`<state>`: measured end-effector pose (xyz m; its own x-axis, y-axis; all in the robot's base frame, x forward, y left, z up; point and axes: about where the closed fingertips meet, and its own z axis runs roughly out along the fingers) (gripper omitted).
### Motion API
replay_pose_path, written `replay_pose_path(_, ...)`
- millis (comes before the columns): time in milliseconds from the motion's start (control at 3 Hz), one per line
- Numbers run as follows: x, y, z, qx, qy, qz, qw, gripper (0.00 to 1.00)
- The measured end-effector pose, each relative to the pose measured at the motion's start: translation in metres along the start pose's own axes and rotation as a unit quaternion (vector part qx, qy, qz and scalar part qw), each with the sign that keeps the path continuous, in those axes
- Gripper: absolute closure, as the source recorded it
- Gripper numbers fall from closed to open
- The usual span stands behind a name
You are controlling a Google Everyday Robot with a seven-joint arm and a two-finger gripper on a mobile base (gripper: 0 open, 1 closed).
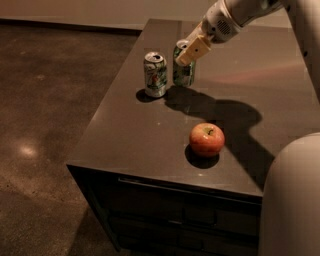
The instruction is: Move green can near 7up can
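End effector (189, 52) grips green can (183, 74) over dark tabletop (150, 135) (brown floor (45, 100)).

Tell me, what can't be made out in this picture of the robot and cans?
Camera view: the hand, gripping the green can at the table's far side, hides part of its upper side.
The 7up can's print is too small to read.
The arm is cut off by the top edge.
The robot's pale body hides the table's near right corner.

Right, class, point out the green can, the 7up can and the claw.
green can (183, 75), camera view, lower body.
7up can (155, 76), camera view, middle of label.
claw (187, 54), camera view, between its fingertips, at the green can's top.
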<state>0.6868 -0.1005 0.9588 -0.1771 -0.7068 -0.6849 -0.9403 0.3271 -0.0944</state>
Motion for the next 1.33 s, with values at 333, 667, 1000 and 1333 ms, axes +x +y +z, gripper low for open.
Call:
replay_pose_path(333, 0.0, 0.014, 0.017, -0.018, 0.006, -0.02, 0.9996, 0.84)
replay_pose_path(667, 0.004, 0.018, 0.026, -0.021, 0.014, -0.029, 0.9993, 0.62)
replay_pose_path(1000, 0.01, 0.019, 0.029, -0.017, 0.022, -0.03, 0.9992, 0.38)
replay_pose_path(1333, 0.017, 0.017, 0.027, -0.003, 0.028, -0.029, 0.9992, 0.15)
